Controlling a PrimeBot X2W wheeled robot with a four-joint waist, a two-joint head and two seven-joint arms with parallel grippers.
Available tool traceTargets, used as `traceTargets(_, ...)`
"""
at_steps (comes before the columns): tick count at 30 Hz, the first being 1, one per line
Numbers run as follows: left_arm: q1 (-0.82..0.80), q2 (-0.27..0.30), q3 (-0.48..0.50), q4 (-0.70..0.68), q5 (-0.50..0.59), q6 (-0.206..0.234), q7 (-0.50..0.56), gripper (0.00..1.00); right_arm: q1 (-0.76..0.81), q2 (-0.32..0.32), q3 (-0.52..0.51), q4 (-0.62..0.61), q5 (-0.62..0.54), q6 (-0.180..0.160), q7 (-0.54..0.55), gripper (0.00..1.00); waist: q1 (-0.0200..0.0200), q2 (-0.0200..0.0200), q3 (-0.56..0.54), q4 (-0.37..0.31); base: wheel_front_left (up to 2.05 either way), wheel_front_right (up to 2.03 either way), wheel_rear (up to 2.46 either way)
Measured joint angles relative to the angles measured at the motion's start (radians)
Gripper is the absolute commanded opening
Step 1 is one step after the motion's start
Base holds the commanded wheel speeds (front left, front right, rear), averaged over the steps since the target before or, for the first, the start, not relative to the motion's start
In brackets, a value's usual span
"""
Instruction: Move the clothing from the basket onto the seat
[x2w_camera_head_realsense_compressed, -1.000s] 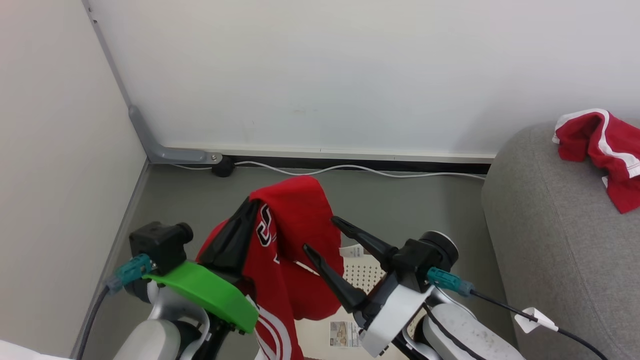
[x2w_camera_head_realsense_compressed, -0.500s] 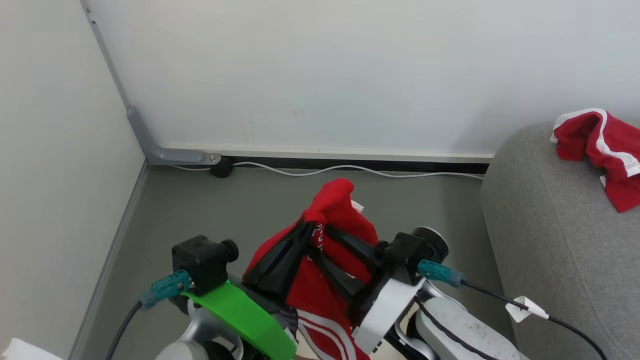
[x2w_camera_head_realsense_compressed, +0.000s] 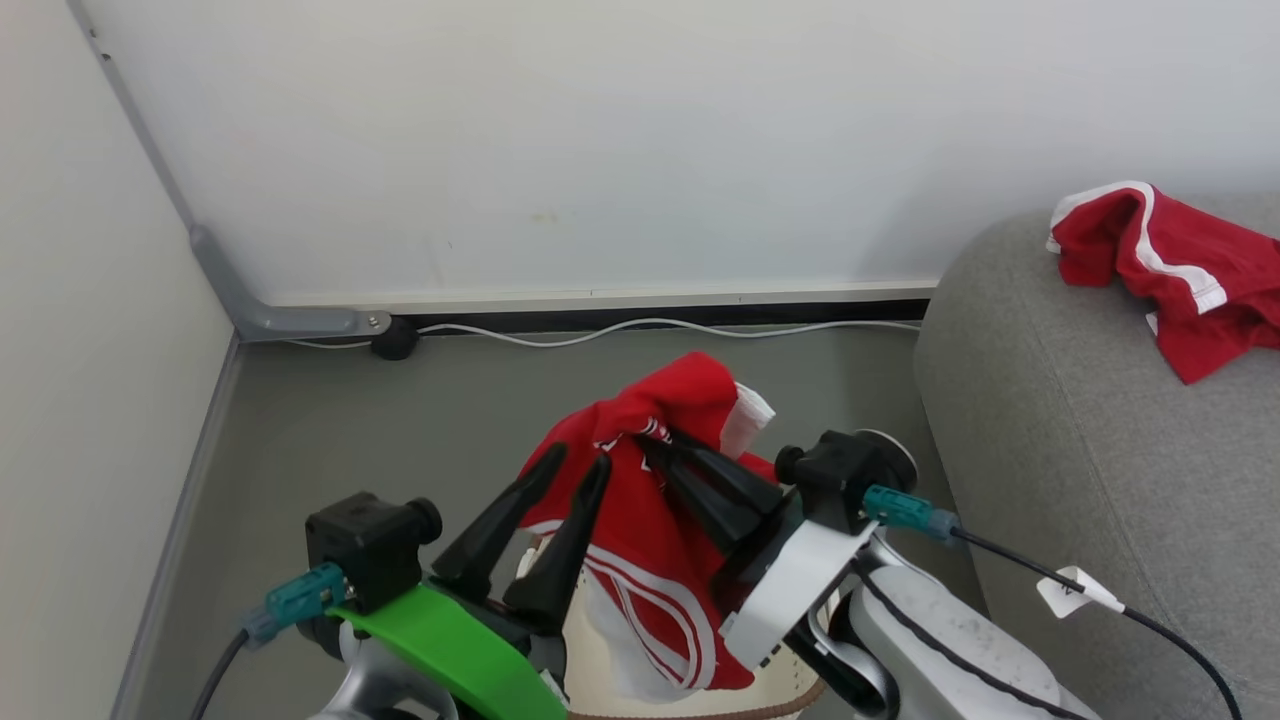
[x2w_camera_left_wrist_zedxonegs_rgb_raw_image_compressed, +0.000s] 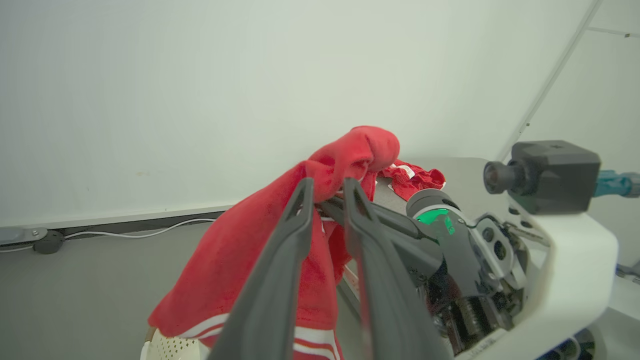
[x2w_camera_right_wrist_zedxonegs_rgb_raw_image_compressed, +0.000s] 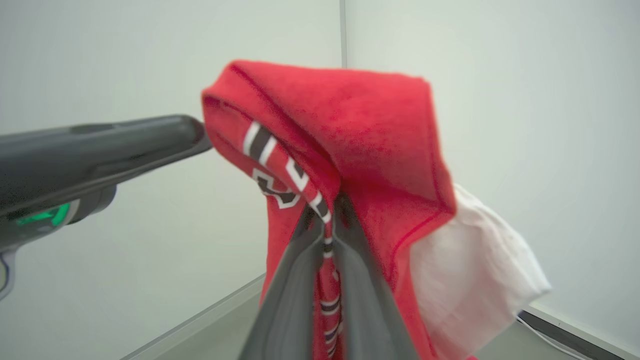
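Note:
The red jersey with white stripes and navy lettering hangs from my right gripper, which is shut on its upper fold. A white inner patch sticks out beside it. My left gripper is open just left of the cloth, its fingers apart, with the fabric behind them. The jersey's lower end trails over the cream basket, which sits low between my arms. The other red garment, with white trim, lies on the grey seat at the right.
A white cable and a black plug run along the baseboard of the back wall. Grey floor lies between the left wall corner and the seat. A white tag hangs on my right arm's cable.
My right gripper shut on the jersey, then my left gripper opened and drew back from it. The head camera has turned toward the seat, shifting the scene left.

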Motion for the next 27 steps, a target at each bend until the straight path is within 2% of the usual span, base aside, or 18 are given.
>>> traceTargets(7, 0.042, 0.012, 0.002, -0.016, 0.006, 0.013, 0.000, 1.00, -0.029, -0.049, -0.049, -0.024, 0.000, -0.006, 0.000, 0.00, 0.0000, 0.0000, 0.023, -0.063, 0.00, 0.00, 0.00)
traceTargets(16, 0.041, 0.008, -0.030, -0.033, 0.020, 0.006, -0.011, 1.00, -0.040, -0.109, -0.146, -0.126, -0.002, -0.076, 0.000, 0.00, 0.0000, 0.0000, 0.071, -0.186, 0.00, 0.00, 0.00)
traceTargets(21, 0.036, 0.002, -0.050, -0.047, 0.026, -0.003, -0.011, 1.00, -0.038, -0.131, -0.176, -0.172, -0.002, -0.100, 0.000, 0.00, 0.0000, 0.0000, 0.109, -0.249, 0.00, 0.00, 0.00)
traceTargets(27, 0.023, -0.008, -0.057, -0.061, 0.035, -0.002, -0.010, 1.00, -0.037, -0.139, -0.196, -0.207, 0.001, -0.110, 0.000, 0.00, 0.0000, 0.0000, 0.160, -0.310, 0.00, 0.00, 0.00)
